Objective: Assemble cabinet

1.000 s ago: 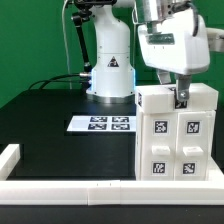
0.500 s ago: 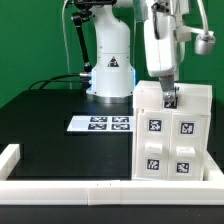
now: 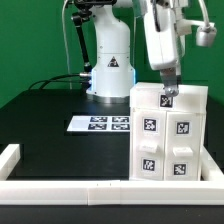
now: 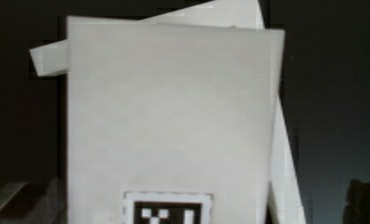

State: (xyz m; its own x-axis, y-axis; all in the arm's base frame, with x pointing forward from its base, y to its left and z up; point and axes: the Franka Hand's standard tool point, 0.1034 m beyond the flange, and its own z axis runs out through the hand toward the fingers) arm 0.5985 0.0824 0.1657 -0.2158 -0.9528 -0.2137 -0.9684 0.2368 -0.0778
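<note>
Since a second ago the cabinet [image 3: 168,133] has slid toward the exterior view's left, and the hand [image 3: 167,96] has gone with it, now opening at its top edge. The fingers are not pinching that edge. It's a smooth white plastic box, blocky, tagged drawer fronts facing us, standing on the black counter [image 3: 60,150] by the front rail [image 3: 70,186].

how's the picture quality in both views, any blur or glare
Exterior view: evenly lit and fairly sharp, the cabinet tags readable, the black table dark without glare, the gripper slightly soft. Wrist view: dim, grainy and soft, the cabinet a flat grey slab against black, only one tag at its edge legible.
</note>
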